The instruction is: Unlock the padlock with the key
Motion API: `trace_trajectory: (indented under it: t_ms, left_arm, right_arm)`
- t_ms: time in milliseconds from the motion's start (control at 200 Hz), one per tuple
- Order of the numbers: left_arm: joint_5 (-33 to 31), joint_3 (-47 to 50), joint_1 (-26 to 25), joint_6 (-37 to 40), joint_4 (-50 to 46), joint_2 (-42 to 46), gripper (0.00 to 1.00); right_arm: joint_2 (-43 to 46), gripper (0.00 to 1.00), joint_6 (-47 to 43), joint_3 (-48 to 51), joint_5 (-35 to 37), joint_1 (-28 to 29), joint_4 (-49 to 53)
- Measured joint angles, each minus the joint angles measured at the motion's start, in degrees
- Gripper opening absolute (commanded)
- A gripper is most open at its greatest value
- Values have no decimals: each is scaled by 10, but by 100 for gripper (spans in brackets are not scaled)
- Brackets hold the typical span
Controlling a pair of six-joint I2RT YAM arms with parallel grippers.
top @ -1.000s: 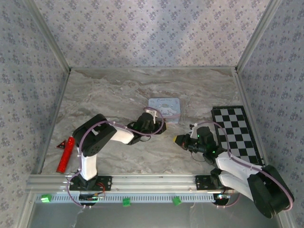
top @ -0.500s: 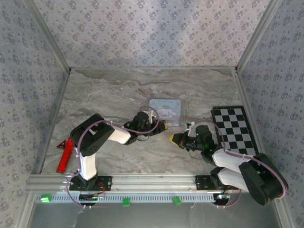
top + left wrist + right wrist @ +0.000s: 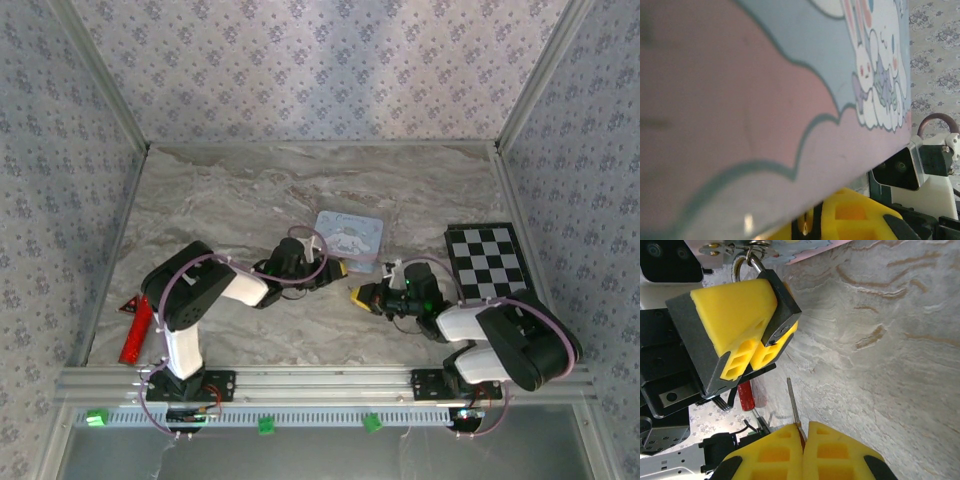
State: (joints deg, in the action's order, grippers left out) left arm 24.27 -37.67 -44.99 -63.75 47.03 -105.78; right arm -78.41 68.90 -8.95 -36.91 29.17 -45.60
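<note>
Two grippers face each other just beside the pastel card [image 3: 350,231]: the left gripper [image 3: 338,268] clamps the padlock [image 3: 782,310], and the right gripper [image 3: 804,434] pinches the key [image 3: 793,404], blade tip short of the lock. Misaligned, the blade could skid off the keyway and twist in its grip.

bunny mat [image 3: 352,232], chkrboard [image 3: 490,262], red tool [image 3: 135,328]

Left arm [image 3: 200,290] and right arm [image 3: 510,345]: rounded black joint housings, white shells between. Purplish cables [image 3: 936,116] looped outside. Yellow hollow-celled pads [image 3: 735,307] on black backing at left gripper [image 3: 752,359] and right gripper [image 3: 804,432]. White-cased wrist camera [image 3: 897,170], black face.
</note>
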Motion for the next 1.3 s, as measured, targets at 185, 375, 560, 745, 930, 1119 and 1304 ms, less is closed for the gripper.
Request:
trace_trajectory:
  t_ms: [185,375,560,745,930,1119,1304]
  left_arm:
    - [0,0,0,0,0,0,1]
    - [4,2,0,-8,5,0,0]
    - [12,7,4,-24,21,0,1]
    - [18,12,5,-31,32,0,0]
    - [24,16,11,-34,42,-1,0]
    - [30,16,15,-37,61,-9,0]
    - [34,17,15,-46,83,-18,0]
  right_arm:
    - [-24,0,8,-11,2,4,-36]
    - [-79,0,23,-12,1,4,-90]
    - [-169,0,57,-14,-10,1,-190]
    - [-237,0,83,-9,-19,-8,-280]
    - [-225,0,87,-3,-28,-13,-311]
    - [-219,0,87,-1,-33,-22,-321]
    - [-222,0,87,-2,-35,-23,-325]
